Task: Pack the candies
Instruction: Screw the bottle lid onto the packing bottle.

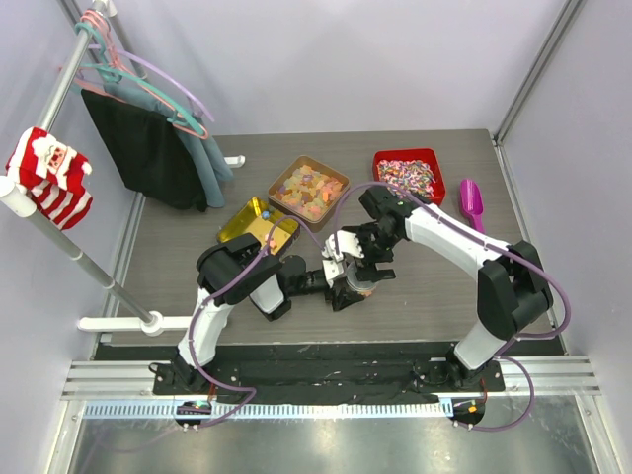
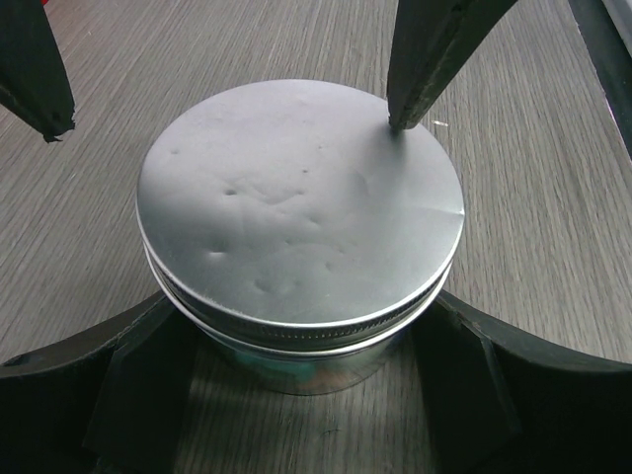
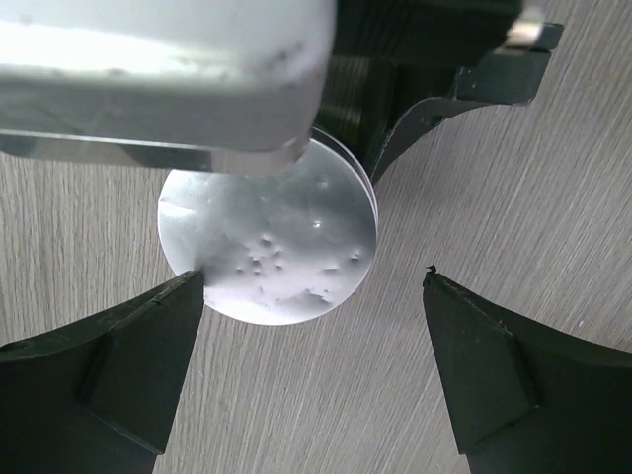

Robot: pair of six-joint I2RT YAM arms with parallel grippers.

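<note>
Trouble from here starts at the right gripper point(image 3: 314, 279); its jaws stand wide apart just above the metal lid point(image 2: 296, 207) of the jar point(image 2: 306, 367), gripping nothing. One of its fingertips point(image 2: 400, 109) hangs right over the lid's far rim, so a sideways pull-away could catch that rim and tip or drag the jar; a straight lift looks safer. The left gripper point(image 2: 301, 331) reaches in from the jar's left and looks clamped on the jar's body below the lid; the two wrists sit very close above the jar, so a careless release or shift by either arm could knock them together. Whether the lid is seated fully I cannot tell; a loose one could come off when the jar is moved.

A hint of colour shows through the jar's wall, too little to name; some of the candies point(image 1: 405, 176) plainly in view lie in the red tray point(image 1: 377, 158), beyond the jar and to its right, with a pink scoop point(image 1: 472, 205) further right. Beyond the jar to its left sit a gold tin point(image 1: 242, 219) and a brown tray point(image 1: 284, 174) of more candies. Bare table point(image 1: 425, 296) lies right of the jar, the best room for retreat; the table's near edge is close on the jar's near side.
</note>
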